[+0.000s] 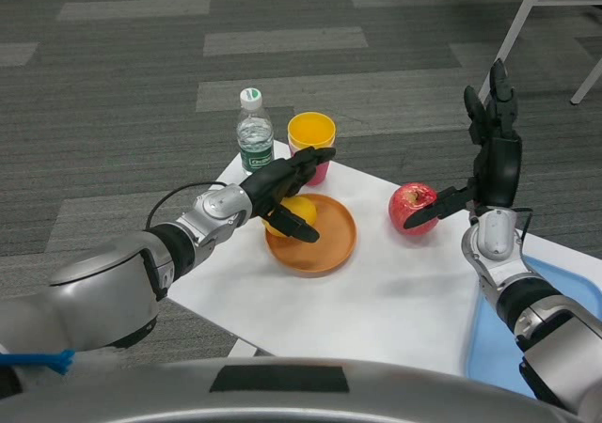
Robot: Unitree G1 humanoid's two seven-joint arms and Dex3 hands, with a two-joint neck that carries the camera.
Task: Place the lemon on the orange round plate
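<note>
Left hand is open over the lemon, fingers stretched out past it toward the cups, thumb sticking out over the plate. Lemon sits directly beneath the palm, over the left part of the orange round plate. Can't tell whether it touches the plate surface or is just above it. Only a yellow patch shows below the fingers, so the lemon's long axis and which way its tips point can't be read.

Right hand is released and holding nothing: fingers straight up, thumb stuck out to the side toward the red apple, thumb tip over the apple's lower middle; contact unclear.

Plate is on the white counter, near its far-left corner. Behind the plate: a water bottle with white cap and green label, upright, and just right of it a yellow cup stacked in a pink one. Apple sits right of the plate, apart from it. Blue tray at the counter's right edge, under the right forearm.
</note>
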